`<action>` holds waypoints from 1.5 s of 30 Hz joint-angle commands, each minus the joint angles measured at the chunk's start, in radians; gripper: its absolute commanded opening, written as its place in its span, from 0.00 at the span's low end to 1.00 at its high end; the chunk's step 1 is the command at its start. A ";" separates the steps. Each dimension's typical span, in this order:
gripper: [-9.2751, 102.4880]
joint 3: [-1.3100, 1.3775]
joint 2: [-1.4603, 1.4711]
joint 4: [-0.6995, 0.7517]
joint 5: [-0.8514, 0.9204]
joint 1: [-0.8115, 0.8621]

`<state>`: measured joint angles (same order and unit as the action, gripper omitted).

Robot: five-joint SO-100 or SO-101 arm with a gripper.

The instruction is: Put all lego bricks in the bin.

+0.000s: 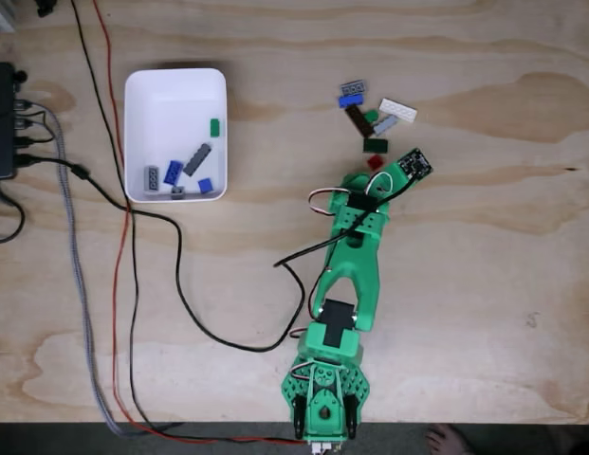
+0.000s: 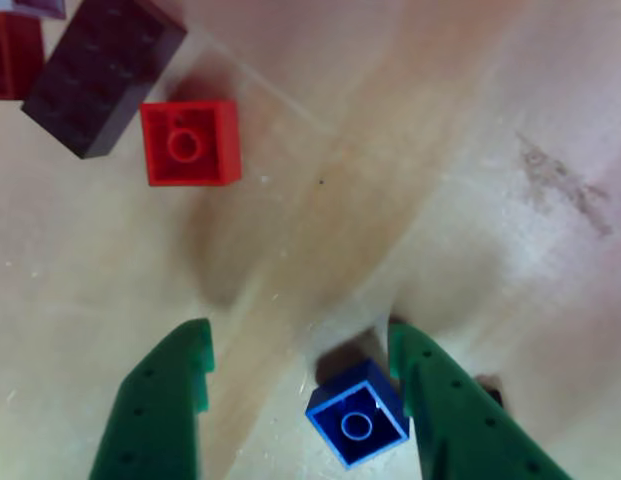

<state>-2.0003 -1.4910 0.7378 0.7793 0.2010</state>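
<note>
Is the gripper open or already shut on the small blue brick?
Open. In the other view the gripper has its two green fingers spread wide; the blue brick lies between them on the table, against the right finger, with a clear gap to the left one.

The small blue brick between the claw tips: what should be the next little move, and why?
Probably close the claw on the blue brick. In the other view the claw is open, and the brick lies on the table between the tips, right beside the right tip, with a wide gap to the left one.
</note>
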 commanded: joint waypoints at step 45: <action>0.08 0.535 -0.265 0.265 0.025 -0.638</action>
<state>-1.7656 -1.8776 0.9802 0.7839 -0.1841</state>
